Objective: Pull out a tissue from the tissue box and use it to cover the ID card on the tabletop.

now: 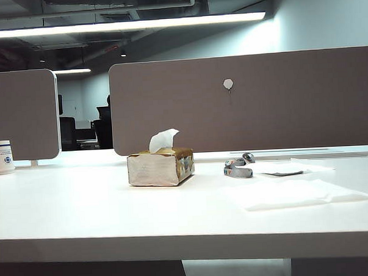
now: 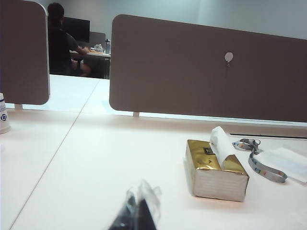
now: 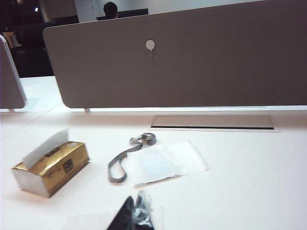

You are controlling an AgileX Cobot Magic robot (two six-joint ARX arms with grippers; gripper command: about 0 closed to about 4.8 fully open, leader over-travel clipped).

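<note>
- Right claw (image 3: 134, 216) closed, empty, high over the counter (image 1: 83, 209), short of the covered card.
- Left claw (image 2: 136, 215) apparently closed, holding nothing, well back from the tissue box (image 2: 216, 168).
- Tissue (image 3: 165, 162) draped over the ID card (image 3: 154, 165), pale blue showing through; grey lanyard (image 3: 122, 160) trailing out.
- Thin, soft, feather-light sheet; best pinched at a free corner.

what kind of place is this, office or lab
Most likely an open-plan office. Grey-brown divider panels stand along the back of the white tabletop, a person sits at a monitor at another desk beyond, and long ceiling strip lights run overhead.
</note>
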